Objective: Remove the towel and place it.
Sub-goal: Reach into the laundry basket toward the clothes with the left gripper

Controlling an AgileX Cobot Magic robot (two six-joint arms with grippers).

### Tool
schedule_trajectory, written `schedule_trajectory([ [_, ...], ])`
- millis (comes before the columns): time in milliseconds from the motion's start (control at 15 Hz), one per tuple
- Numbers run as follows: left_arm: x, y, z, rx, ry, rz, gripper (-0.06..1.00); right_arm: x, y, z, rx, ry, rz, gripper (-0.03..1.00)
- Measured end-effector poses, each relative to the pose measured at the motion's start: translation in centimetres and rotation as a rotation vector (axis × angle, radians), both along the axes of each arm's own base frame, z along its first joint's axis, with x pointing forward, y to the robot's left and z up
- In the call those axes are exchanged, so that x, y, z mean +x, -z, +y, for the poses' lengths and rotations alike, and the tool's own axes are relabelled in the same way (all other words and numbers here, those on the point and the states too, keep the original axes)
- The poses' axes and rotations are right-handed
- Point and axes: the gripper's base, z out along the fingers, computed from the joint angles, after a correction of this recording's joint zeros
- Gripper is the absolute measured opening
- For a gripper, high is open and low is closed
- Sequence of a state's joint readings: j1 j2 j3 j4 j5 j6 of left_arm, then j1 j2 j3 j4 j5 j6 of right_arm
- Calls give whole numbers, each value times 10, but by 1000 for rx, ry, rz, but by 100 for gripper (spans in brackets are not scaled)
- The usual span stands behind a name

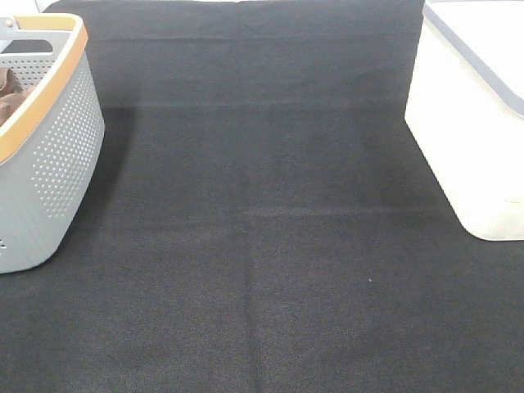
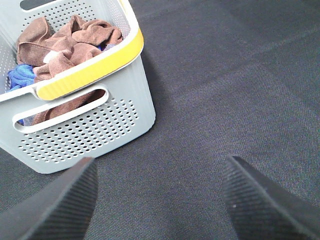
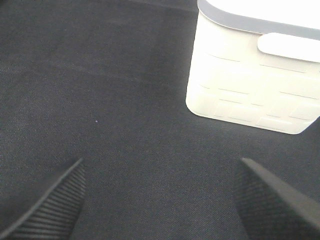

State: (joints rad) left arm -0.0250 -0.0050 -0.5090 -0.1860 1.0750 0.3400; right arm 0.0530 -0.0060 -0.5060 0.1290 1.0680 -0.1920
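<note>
basket (image 1: 65, 155): stood at upper left of exterior frame, cut by left edge, on mat (image 1: 262, 262) | towel (image 1: 10, 94): lay bunched in basket, touching second cloth (image 2: 19, 76) in it | bin (image 1: 463, 147): stood at upper right of frame, on mat, well apart from basket | mat: spread between and before both

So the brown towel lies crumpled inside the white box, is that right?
No, the brown towel lies crumpled inside the grey basket with the yellow rim, not the white box. The left wrist view shows it.
</note>
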Motion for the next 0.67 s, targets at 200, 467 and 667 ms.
schedule_trajectory([
  [200, 0, 0, 0, 0, 0, 0, 68, 0, 0, 0, 0, 0, 0, 77],
  [467, 0, 0, 0, 0, 0, 0, 68, 0, 0, 0, 0, 0, 0, 77],
  [667, 0, 0, 0, 0, 0, 0, 68, 0, 0, 0, 0, 0, 0, 77],
])
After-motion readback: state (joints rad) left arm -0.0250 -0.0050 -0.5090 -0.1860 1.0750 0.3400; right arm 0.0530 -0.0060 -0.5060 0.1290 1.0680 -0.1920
